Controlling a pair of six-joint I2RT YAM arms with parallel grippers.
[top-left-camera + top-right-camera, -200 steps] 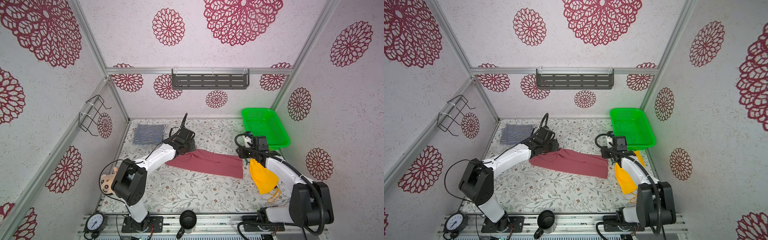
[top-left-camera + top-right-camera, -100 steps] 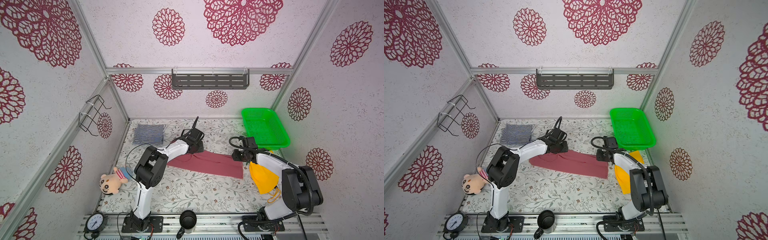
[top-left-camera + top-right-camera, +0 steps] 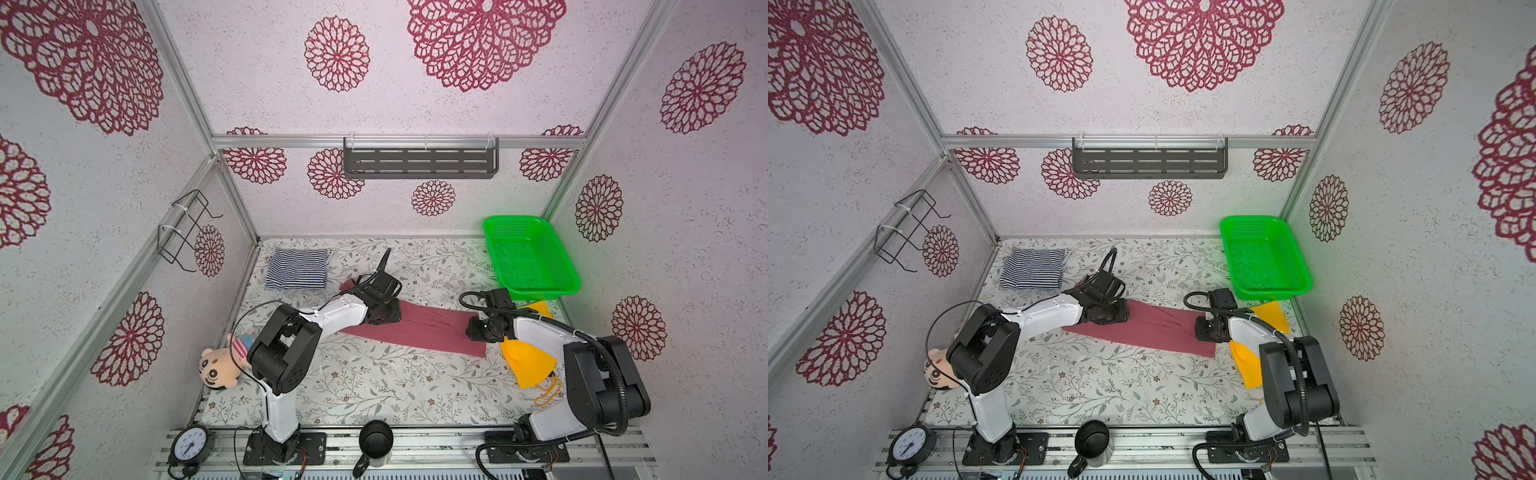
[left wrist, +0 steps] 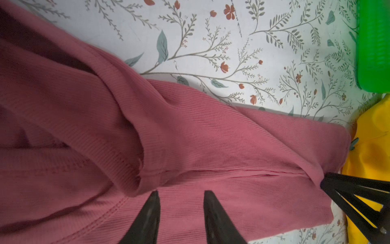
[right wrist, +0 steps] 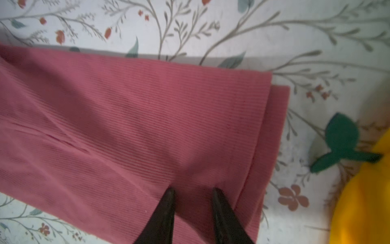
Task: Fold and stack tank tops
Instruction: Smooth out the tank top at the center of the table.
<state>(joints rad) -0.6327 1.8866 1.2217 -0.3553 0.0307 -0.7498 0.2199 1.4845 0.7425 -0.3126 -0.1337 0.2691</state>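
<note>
Red top [image 3: 428, 328] lies L-R mid-frame; L tool [image 4: 182, 191] at left end, R tool [image 5: 194, 189] right end, both part-spread on cloth.

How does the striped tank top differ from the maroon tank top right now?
The striped tank top is folded into a compact rectangle; the maroon tank top lies stretched out as a long band. The striped one lies untouched near the far left corner; the maroon one lies centrally under the left gripper and right gripper. Both rest on the table.
</note>
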